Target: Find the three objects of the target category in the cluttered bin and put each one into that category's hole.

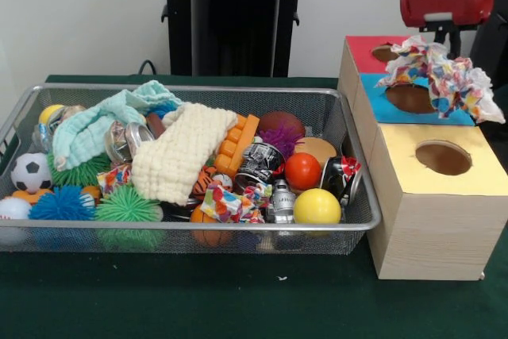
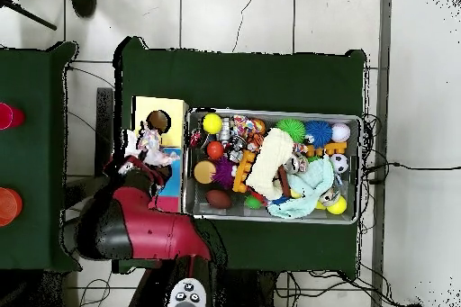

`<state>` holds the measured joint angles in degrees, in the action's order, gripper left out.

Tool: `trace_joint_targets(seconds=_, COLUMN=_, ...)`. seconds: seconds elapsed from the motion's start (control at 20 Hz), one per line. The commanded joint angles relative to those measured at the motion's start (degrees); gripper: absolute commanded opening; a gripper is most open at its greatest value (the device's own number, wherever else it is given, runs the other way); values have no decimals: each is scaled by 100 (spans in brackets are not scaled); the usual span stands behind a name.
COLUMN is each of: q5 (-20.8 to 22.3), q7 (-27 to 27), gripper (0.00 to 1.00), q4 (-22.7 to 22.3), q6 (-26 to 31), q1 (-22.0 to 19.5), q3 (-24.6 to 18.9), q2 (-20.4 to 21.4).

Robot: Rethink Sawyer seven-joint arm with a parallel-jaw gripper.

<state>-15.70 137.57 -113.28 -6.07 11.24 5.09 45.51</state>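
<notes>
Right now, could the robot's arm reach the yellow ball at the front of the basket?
Probably yes. The yellow ball lies uncovered on top, but the gripper is over the box with a colourful cloth.

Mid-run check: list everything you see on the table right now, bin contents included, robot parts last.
Wire bin: one, silver, on the green table.
Wooden box: one, with red, blue and yellow tops, each with a hole, beside the bin.
Patterned cloths: several, multicolour, one hanging over the blue hole, others in the bin.
Cream cloth: one, bin middle.
Mint cloth: one, bin rear.
Yellow balls: two, bin front corner and rear corner.
Orange ball: one, behind the front yellow ball.
Soccer ball: one, black and white.
Spiky balls: green and blue, several.
Cans: several, silver.
Hand: red and black, above the box, holding a patterned cloth.
</notes>
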Motion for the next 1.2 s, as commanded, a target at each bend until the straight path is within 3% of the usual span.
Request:
trace_joint_targets(seconds=0.05, q5=560, q7=-826, gripper=0, q4=1135, q6=1006, q1=103, q3=778, q2=-118)
trace_joint_targets(seconds=0.25, q5=859, q7=-629, gripper=0, q4=1234, q6=1320, q1=44, q3=672, q2=-87)
trace_joint_targets(seconds=0.55, q5=1117, q7=-274, gripper=0, q4=963, q6=1426, q1=-243, q3=205, q2=-78)
trace_joint_targets(seconds=0.8, q5=1616, q7=-741, gripper=0, q4=915, q6=2496, q1=-288, q3=108, q2=-228)
trace_joint_targets(seconds=0.95, q5=1718, q7=-403, gripper=0, q4=777, q6=2162, q1=-214, q3=121, q2=-370)
trace_joint_targets(seconds=1.2, q5=1855, q7=-334, gripper=0, q4=650, q6=2072, q1=-489, q3=-417, q2=-395)
